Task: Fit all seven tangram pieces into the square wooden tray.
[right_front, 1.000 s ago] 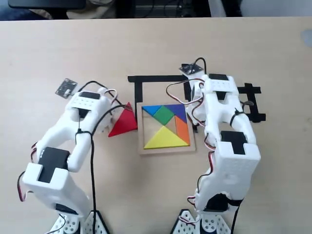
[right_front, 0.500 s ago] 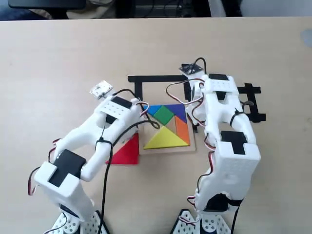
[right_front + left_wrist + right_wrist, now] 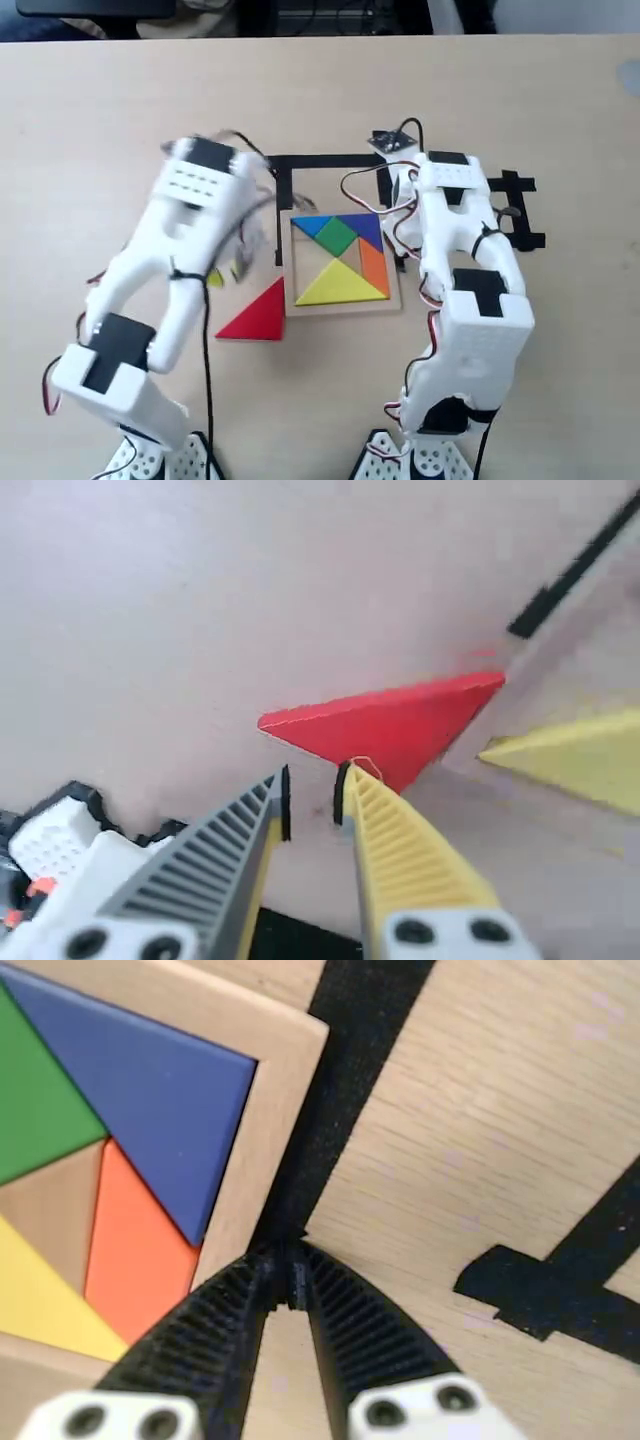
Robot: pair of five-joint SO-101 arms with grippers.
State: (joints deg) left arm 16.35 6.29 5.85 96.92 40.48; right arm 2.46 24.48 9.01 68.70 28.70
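The square wooden tray lies mid-table holding blue, green, orange and yellow pieces, with bare wood showing on its left side. A red triangle lies flat on the table, touching the tray's near-left corner. My left arm is raised above the table to the left of the tray. Its gripper hovers slightly open and empty just short of the red triangle. My right gripper is shut on nothing, with its tips against the outer edge of the tray rim on the right side.
Black tape lines frame the area behind the tray, and more tape lies to the right beside the right arm. Bare table stretches left of the red triangle and across the far side.
The left arm carried the red triangle from the tray's far-left side to its near-left corner, let go of it and lifted away. The right arm stayed still.
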